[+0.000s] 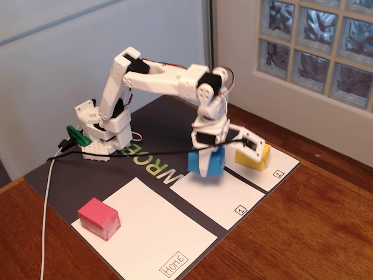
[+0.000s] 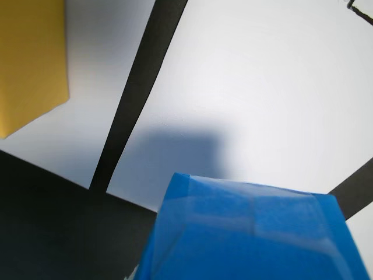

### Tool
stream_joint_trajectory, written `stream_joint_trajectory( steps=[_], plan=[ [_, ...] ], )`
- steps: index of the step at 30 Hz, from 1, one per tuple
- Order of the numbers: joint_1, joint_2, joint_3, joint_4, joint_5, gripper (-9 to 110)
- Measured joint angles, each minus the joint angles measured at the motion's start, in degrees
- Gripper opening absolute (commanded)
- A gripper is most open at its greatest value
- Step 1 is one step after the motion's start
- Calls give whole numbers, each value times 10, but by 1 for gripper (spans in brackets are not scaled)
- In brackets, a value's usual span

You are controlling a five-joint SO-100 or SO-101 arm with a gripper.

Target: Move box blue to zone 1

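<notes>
blue box (image 2: 250,233) cropped below, tool unseen

In the fixed view, a pink box (image 1: 99,219) sits on the near-left "Home" patch (image 1: 151,236); a yellow box (image 1: 252,155) rests on the far-right patch marked "2" (image 1: 268,169).

Soft window daylight; wrist view mostly sharp, box blue (image 2: 250,233) shadowing paper.

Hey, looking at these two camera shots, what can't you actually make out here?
- Gripper: in the fixed view the blue box covers one fingertip; the wrist view shows none of it.
- Blue box: the wrist view's bottom edge cuts it off.
- Yellow box: the wrist view's left edge cuts it off.
- Whether the blue box touches zone 1: unclear in both.
</notes>
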Motion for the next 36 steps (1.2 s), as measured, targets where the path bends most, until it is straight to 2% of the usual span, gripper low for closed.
stream_joint_trajectory(
  steps=[15,27,29,33,36],
  plan=[
    [-3,-82,0,-105,25,0],
    [-11,-105,-1,-120,28,0],
    [-8,-105,-1,-120,28,5],
    [-2,-106,-1,-120,24,29],
    [1,-106,-1,-120,20,31]
  ],
)
